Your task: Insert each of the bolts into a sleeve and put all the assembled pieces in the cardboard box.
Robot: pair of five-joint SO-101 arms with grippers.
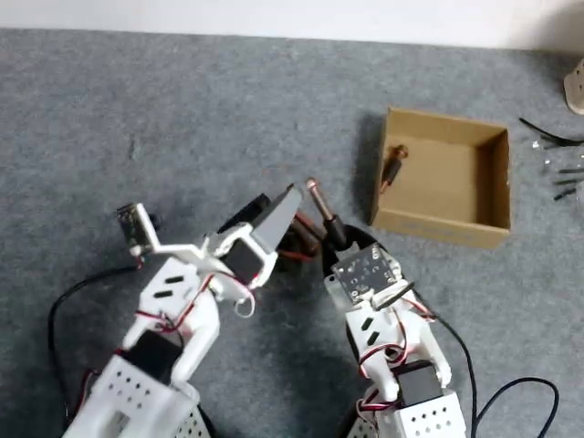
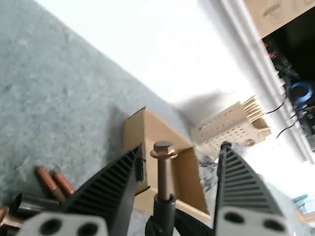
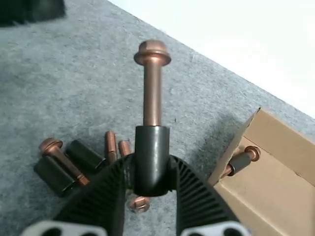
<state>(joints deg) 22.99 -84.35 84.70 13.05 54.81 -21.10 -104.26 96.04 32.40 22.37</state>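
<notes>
Pinching the sleeve (image 3: 152, 145): right end effector (image 3: 150, 168).

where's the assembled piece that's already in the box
High view: the copper bolt in its black sleeve lies inside the brown cardboard box, near its left wall.
</notes>
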